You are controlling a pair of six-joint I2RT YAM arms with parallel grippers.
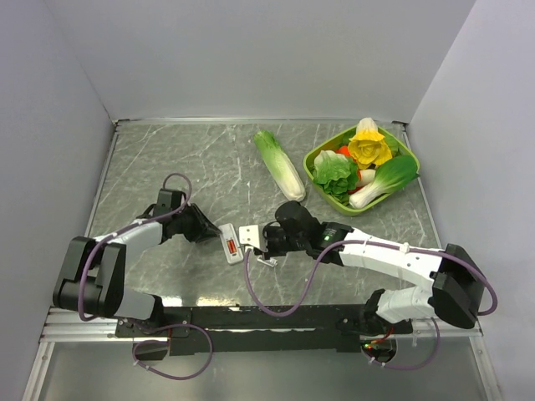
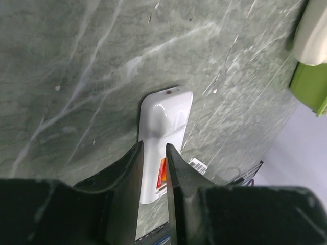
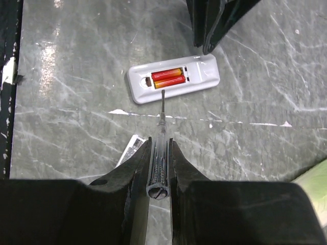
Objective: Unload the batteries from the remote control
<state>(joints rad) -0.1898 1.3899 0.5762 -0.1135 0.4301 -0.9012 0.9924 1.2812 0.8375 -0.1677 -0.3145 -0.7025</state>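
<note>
Remote control [image 3: 205, 75] lies mid-table, open side up, both batteries [image 3: 167, 78] in its recess.
Right gripper [image 3: 160, 145] clamps a screwdriver [image 3: 159, 163]. Left gripper [image 2: 153, 146] is nearly closed over the remote; I cannot tell whether it grips. The far-right green bowl [image 1: 308, 163] holds vegetables [image 1: 334, 171].

Grey marbled table [image 1: 167, 167], remote control [image 1: 231, 247], cabbage [image 1: 280, 165], green bowl [image 1: 321, 189]

Left gripper [image 2: 153, 147] is low over the far end of the remote control [image 2: 166, 115], dark fingers [image 2: 127, 173] set close with only a slim gap, a red-orange strip [image 2: 163, 171] showing through it. The white bar lies flat on the marbled green table [image 2: 76, 61], with a green bowl [image 2: 309, 84] at the far right edge.
</note>
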